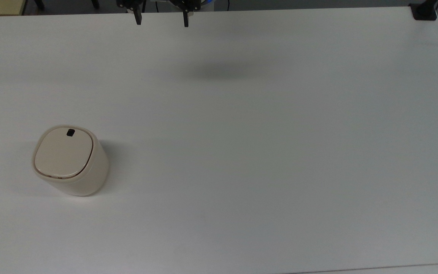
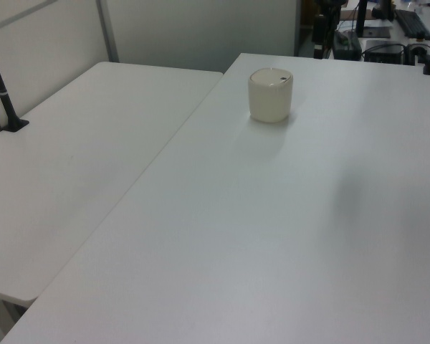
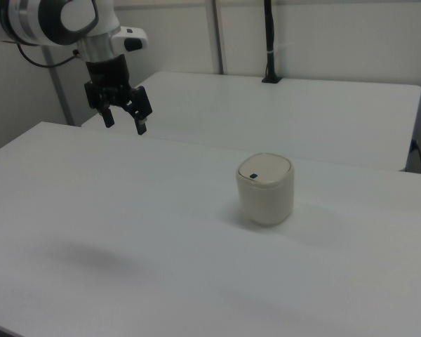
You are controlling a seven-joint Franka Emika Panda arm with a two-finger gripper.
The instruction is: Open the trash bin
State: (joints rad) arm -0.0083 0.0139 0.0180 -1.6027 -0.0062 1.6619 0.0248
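There is one trash bin with one lid. The lid has one little black mark. There is one gripper with two fingers. There are two white tabletops.

End effector raised high, pointing down, 2 fingers spread wide apart, holding nothing

Trash bin stands on table, top view's left; gripper far off.
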